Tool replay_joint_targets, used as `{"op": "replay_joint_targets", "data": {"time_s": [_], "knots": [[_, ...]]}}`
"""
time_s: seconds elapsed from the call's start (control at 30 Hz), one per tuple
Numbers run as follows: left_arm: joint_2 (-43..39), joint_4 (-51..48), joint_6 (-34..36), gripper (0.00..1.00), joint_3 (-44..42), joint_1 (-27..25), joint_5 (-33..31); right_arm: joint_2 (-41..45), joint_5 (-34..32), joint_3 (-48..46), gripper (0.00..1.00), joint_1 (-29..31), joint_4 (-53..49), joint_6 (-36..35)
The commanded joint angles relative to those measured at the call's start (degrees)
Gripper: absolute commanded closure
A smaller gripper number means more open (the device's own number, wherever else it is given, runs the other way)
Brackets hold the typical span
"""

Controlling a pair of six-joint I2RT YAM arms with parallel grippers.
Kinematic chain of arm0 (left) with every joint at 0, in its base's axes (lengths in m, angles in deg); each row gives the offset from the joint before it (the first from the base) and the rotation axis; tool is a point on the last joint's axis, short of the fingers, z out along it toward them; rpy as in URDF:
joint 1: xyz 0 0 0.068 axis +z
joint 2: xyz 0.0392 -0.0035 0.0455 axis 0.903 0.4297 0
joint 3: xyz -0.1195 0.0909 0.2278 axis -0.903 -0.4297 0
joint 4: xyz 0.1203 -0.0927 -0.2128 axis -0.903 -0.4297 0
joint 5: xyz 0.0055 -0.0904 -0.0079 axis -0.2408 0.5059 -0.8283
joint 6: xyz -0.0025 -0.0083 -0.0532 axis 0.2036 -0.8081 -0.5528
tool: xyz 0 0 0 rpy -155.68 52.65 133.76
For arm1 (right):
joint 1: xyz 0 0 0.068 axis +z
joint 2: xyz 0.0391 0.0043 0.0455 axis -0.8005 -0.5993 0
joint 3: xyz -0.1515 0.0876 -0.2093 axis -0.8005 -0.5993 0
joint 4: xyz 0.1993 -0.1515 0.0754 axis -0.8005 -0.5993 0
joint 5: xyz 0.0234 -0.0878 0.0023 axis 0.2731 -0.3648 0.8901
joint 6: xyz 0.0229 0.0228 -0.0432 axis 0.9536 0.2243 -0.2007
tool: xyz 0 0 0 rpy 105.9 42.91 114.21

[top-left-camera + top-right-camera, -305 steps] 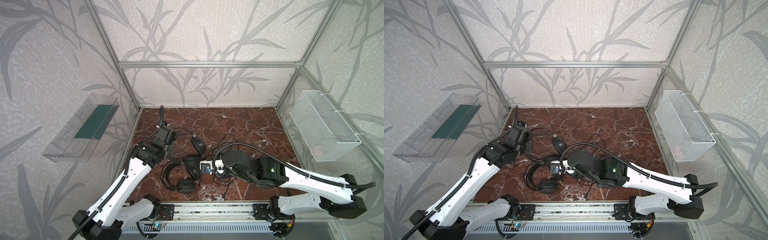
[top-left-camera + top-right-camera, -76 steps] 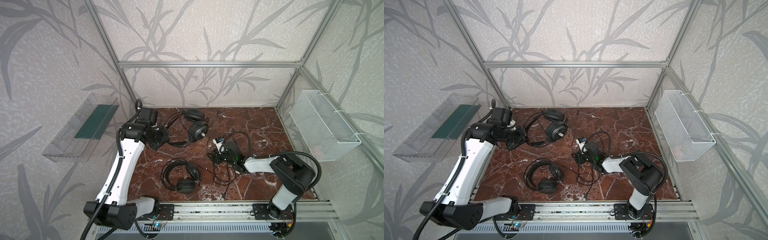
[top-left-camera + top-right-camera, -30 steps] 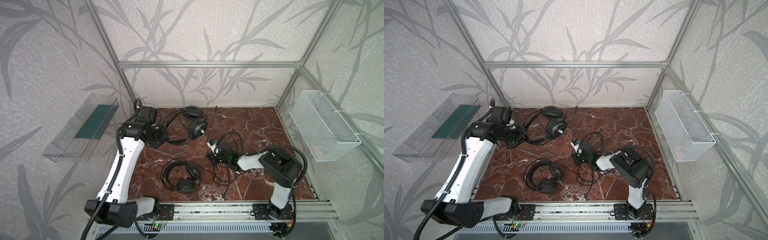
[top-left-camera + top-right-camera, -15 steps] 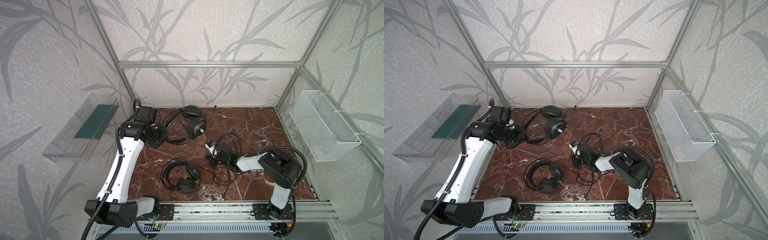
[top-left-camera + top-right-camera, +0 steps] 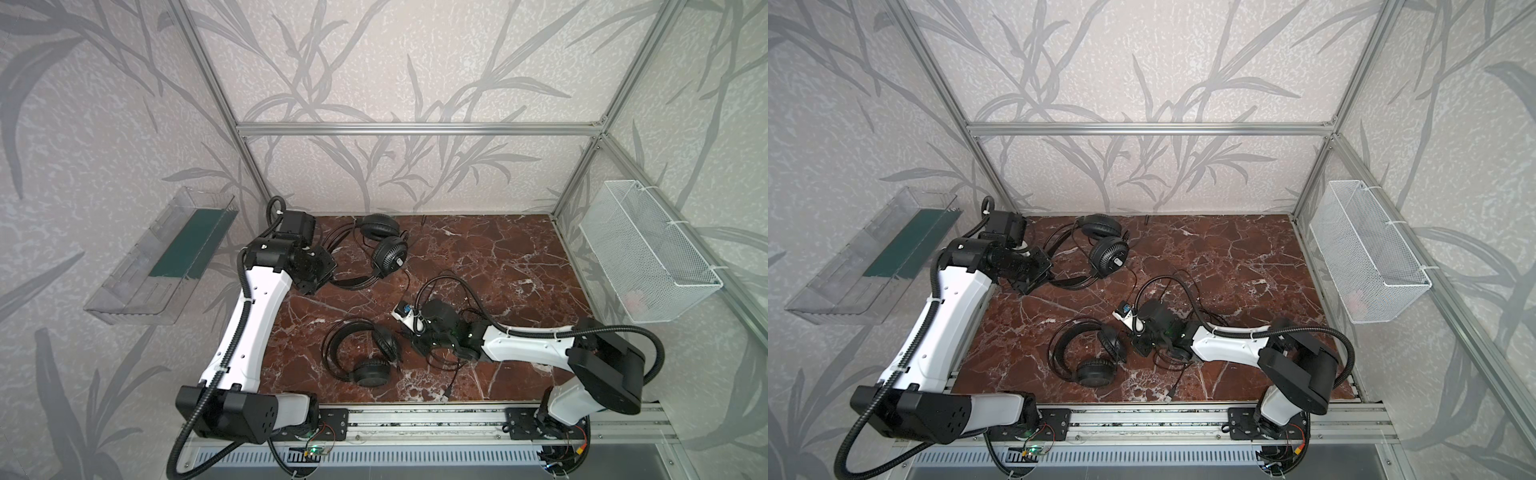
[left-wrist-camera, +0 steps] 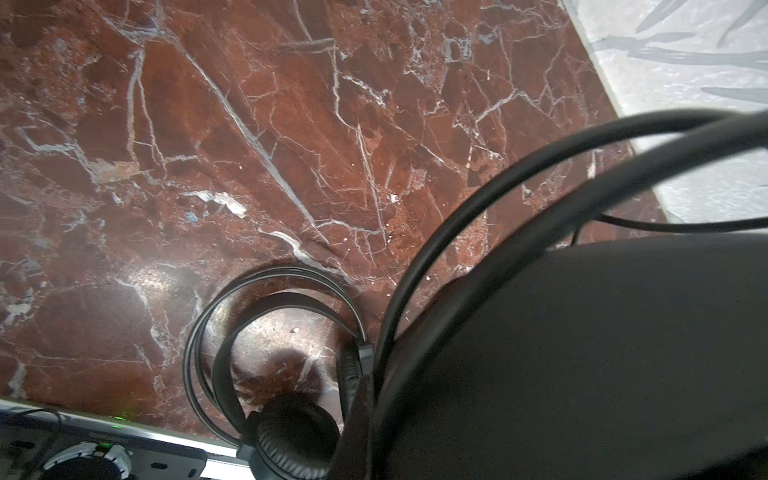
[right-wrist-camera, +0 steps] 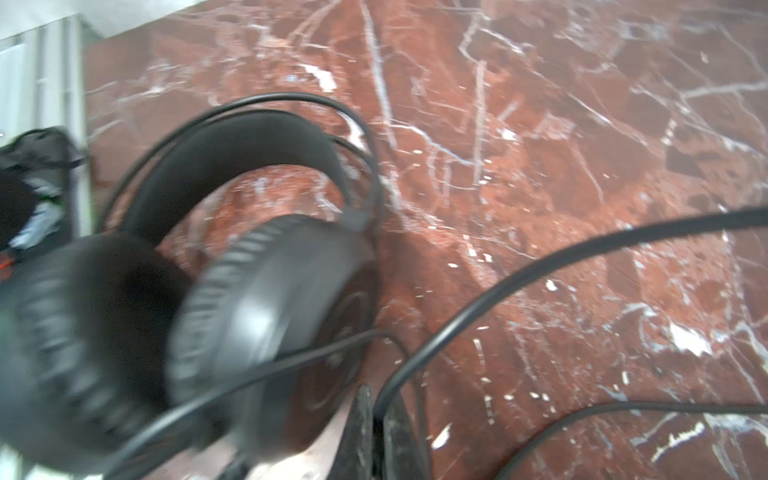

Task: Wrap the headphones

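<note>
**Headsets:** two, black, on the marble table (image 5: 519,257).

**Far headset** (image 5: 388,258): back left, well apart from its mate. Ten seconds back both lay together at front centre.

**Left claw** (image 5: 322,277): closed, by the look on the far headset's band, which fills the left wrist view. The fingers themselves are hidden. Moved only slightly over the last second.

**Near headset** (image 5: 368,371): front centre, lying flat, unwrapped.

**Right claw** (image 7: 377,409): a second ago a shade open. It is now shut, with a cable (image 7: 519,274) pinched between the tips. It has also edged toward the near headset, which sits just beside it in the right wrist view.

**Cable:** loose loops lie around and behind the right wrist. Which headset it belongs to cannot be told. A plug (image 5: 447,398) lies free near the front edge.

**Judgement:**
- Separating the pair looks done, and the fresh pinch likely marks the start of winding.
- No turn is yet laid on either headset, so the task stands early.
- The tangled loops may snag on the arm or drag the near headset as the cable is drawn.
</note>
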Motion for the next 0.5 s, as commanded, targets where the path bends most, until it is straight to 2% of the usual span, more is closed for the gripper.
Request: {"op": "replay_joint_targets", "data": {"time_s": [0.0,0.2,0.47], "knots": [[1.92,0.8,1.24,1.0,0.76,0.31,-1.66,3.11,5.08,4.61,1.0,2.73,-12.65,-5.46],[5.38,0.56,3.28,1.0,2.04,0.29,-9.35,9.39,4.53,9.3,1.0,8.35,-24.06,-10.92],[10.03,0.67,5.07,1.0,2.66,0.08,-10.4,17.63,4.21,12.19,1.0,10.07,-28.84,-13.31]]}}
